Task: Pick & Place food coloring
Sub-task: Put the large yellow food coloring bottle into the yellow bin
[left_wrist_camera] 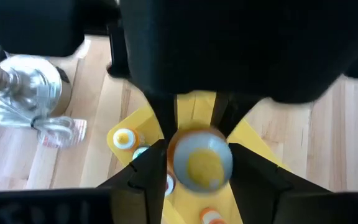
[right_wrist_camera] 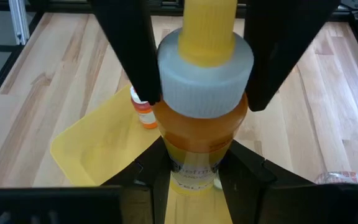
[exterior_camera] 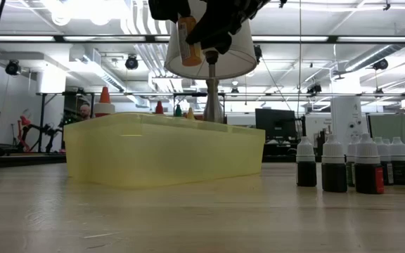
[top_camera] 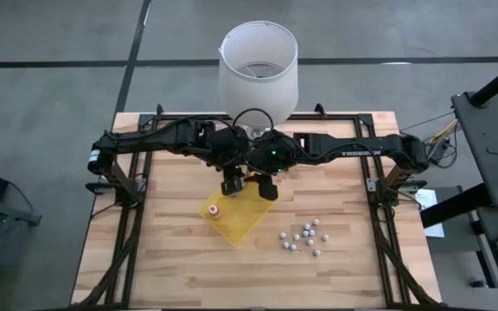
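From above, the left gripper [top_camera: 232, 184] and right gripper [top_camera: 267, 187] meet over the far edge of the flat yellow square tray [top_camera: 236, 222]. Only the wrist views show that the right one clasps one small orange food-coloring bottle with a white collar and yellow tip [right_wrist_camera: 201, 93], held in the air. Other bottles stand in the tray's left part [top_camera: 214, 212]. To the right, a cluster of small white-capped bottles [top_camera: 303, 236] sits on bare wooden table [top_camera: 180, 268].

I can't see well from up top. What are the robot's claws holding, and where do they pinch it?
The right claw holds one yellow-tipped bottle above the yellow tray: the right claw pinches its body, the left claw is open around its cap.
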Controlling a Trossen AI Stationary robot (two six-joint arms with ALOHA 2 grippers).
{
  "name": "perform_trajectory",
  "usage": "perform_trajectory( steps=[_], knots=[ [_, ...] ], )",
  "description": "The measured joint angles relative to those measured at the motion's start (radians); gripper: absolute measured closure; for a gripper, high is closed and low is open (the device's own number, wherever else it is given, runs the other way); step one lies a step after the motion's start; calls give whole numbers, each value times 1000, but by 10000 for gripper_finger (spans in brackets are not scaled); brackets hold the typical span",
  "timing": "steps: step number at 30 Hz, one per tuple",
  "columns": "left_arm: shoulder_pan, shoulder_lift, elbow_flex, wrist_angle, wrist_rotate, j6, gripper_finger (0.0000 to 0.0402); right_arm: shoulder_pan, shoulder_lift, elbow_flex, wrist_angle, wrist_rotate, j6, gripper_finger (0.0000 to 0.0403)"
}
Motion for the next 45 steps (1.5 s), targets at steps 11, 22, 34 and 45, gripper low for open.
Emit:
perform_trajectory(
  steps=[11, 22, 34, 45],
  knots=[
    [0, 0, 2, 10, 0, 1, 215, 0, 3, 0, 0, 1, 0, 294],
    [0, 0, 2, -3, -3, 1, 236, 0, 3, 0, -1, 3, 0, 294],
    [1, 0, 1, -14, -4, 3, 288, 0, 3, 0, -1, 3, -3, 294],
    [1, 0, 1, -16, -4, 5, 305, 0, 3, 0, 0, 3, -2, 294]
  ],
)
